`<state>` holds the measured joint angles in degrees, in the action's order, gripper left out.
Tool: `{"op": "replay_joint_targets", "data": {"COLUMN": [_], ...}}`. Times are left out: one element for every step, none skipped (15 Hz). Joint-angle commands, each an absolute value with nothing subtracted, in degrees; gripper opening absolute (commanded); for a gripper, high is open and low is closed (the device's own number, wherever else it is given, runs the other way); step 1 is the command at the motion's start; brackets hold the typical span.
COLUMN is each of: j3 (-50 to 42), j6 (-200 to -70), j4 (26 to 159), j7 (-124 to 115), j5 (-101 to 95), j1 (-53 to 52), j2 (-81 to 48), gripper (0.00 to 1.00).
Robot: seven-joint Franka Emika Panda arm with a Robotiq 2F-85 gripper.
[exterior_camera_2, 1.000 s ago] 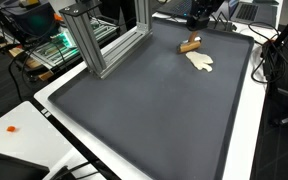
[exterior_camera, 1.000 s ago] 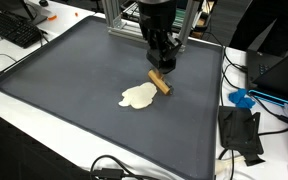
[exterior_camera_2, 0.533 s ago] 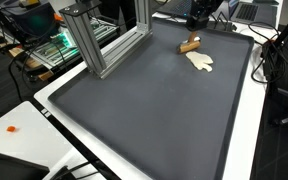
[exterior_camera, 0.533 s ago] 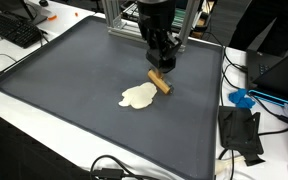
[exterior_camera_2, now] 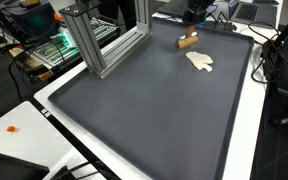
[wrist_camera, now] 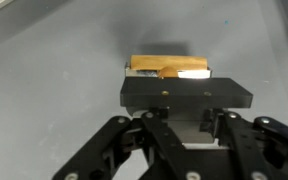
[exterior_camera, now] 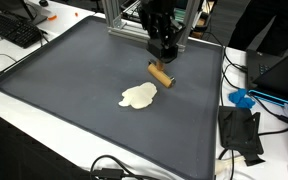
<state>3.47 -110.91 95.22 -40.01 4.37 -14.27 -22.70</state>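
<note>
wooden roller (exterior_camera: 160, 74) is tilted, low over the dark mat (exterior_camera: 74, 80) on the counter, toward the mat's far edge. gripper (exterior_camera: 164, 58) is clamped on its upper end. cream dough (exterior_camera: 138, 95) lies near, not touching.

We count one wooden roller (exterior_camera: 160, 75), one pale piece of dough, one dark mat (exterior_camera: 64, 100), one black keyboard (exterior_camera: 14, 30) and one aluminium frame (exterior_camera_2: 109, 40).
</note>
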Motion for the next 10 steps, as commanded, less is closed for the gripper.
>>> {"op": "replay_joint_targets", "data": {"j3": [4.3, 4.4, 4.5, 4.7, 4.9, 5.1, 5.4, 5.7, 6.0, 6.3], "j6": [-110.8, -110.8, -110.8, -110.8, -110.7, -110.6, -111.0, -111.0, -111.1, -110.9], "j4": [100.7, 101.9, 102.8, 104.0, 105.3, 106.6, 108.0, 109.3, 110.8, 112.1], "j7": [-37.6, -36.9, -36.4, -35.6, -35.1, -34.8, -34.4, -33.8, -33.3, -32.5], "j5": [5.4, 5.4, 5.4, 5.4, 5.4, 5.3, 5.4, 5.5, 5.1, 5.2], "j1": [-13.2, -13.2, -13.2, -13.2, -13.2, -13.3, -13.3, -13.2, -13.1, -12.9], "j2": [-16.2, -14.7, -13.3, -11.7, -10.0, -8.3, -6.5, -4.8, -2.8, -1.1], "gripper": [0.22, 0.22, 0.22, 0.22, 0.22, 0.22, 0.22, 0.22, 0.22, 0.22]}}
